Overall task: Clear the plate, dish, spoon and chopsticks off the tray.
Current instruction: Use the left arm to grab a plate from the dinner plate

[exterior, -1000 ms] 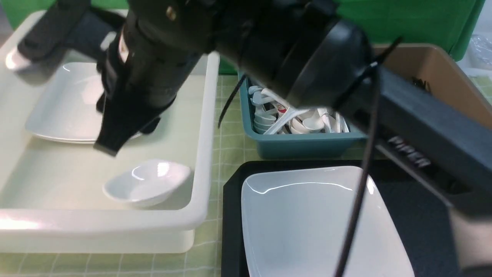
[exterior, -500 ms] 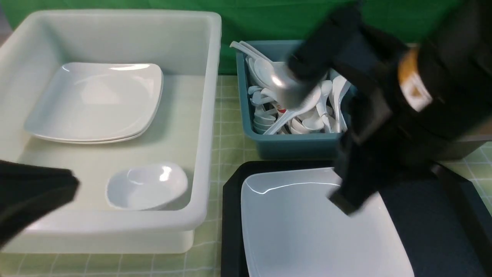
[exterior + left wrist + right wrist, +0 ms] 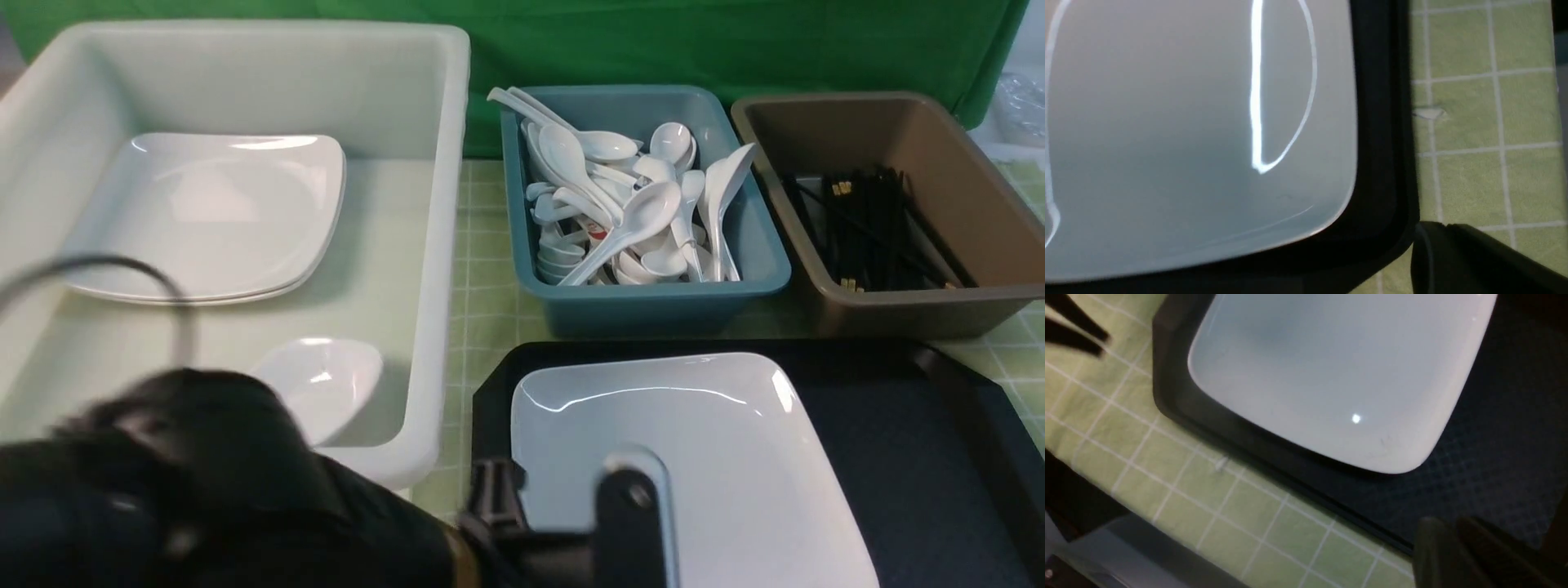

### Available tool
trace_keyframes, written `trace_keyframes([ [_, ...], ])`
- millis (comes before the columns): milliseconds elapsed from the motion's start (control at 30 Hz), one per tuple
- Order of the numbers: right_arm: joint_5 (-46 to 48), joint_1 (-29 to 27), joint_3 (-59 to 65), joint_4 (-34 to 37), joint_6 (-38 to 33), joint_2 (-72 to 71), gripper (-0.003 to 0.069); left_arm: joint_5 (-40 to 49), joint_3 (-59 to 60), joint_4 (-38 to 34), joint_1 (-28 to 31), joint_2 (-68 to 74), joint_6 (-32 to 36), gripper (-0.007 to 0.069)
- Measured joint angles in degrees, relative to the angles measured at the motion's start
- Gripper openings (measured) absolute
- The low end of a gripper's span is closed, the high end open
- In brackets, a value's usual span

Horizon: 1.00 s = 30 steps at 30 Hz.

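Nearest: one left arm (image 3: 204,482), black and blurred, stretched low across the near edge of the plate (image 3: 694,441). Of the left gripper (image 3: 1470,261), only a dark sliver beside the tray's corner in the wrist view. Cannot tell whether spread or pressed together. Same for the right gripper (image 3: 1457,539): dark shapes over the tray's near rim, close to a corner of the plate, jaws not readable.

Next, one tray (image 3: 898,457), black, lying on the green checked cloth (image 3: 482,269). Carries one plate, white and square, resting flat on its left half.

To the left, one white tub (image 3: 445,204). Holds one dish (image 3: 326,384) at its near end and, farther back, two stacked plates (image 3: 204,212), lying apart from the dish.

Beyond the tray, one teal tub (image 3: 653,310). Holds a heap of white spoons (image 3: 637,212), too tangled to count.

To its right, just beside it, one brown tub (image 3: 922,314). Holds a bundle of black chopsticks (image 3: 873,229) with gold tips, too crossed to count.

Farthest back, one green backdrop (image 3: 653,41).
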Motion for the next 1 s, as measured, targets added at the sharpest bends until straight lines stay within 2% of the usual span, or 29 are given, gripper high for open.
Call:
trace_keyframes([
  [67, -0.26, 0.0, 0.74, 0.08, 0.64, -4.3, 0.0091, -0.89, -0.04, 0.76, -1.3, 4.03, 2.75, 0.0104],
  [100, -0.31, 0.0, 0.96, 0.15, 0.7, -6.52, 0.0091, -2.15, -0.04, 1.22, -1.9, 6.31, 3.71, 0.0155],
  [133, -0.3, 0.0, 0.96, 0.15, 0.7, -6.85, 0.0091, -2.39, -0.04, 1.4, -1.91, 6.99, 3.84, 0.0162],
  [200, -0.3, 0.0, 1.08, 0.33, 0.81, -10.54, 0.0091, -5.66, -0.04, 3.22, -2.04, 10.53, 4.47, 0.028],
  [233, -0.3, 0.0, 1.08, 0.33, 0.81, -11.41, 0.0091, -6.1, -0.04, 3.93, -2.04, 11.36, 4.57, 0.0297],
  [267, -0.3, 0.0, 1.08, 0.38, 0.81, -12.45, 0.0091, -7.44, -0.04, 5.71, -2.04, 12.49, 4.83, 0.0356],
  [400, -0.3, 0.0, 1.09, 0.66, 0.82, -13.98, 0.0091, -8.57, -0.04, 10.71, -2.04, 15.15, 4.9, 0.0424],
  [633, -0.3, 0.0, 1.14, 1.24, 0.49, -14.04, 0.0091, -14.47, -0.11, 15.84, -2.04, 17.09, 2.62, 0.0419],
  [1000, -0.3, 0.0, 1.14, 1.6, 0.24, -14.04, 0.0106, -15.29, -0.11, 17.24, -0.73, 18.84, 0.37, 0.0385],
])
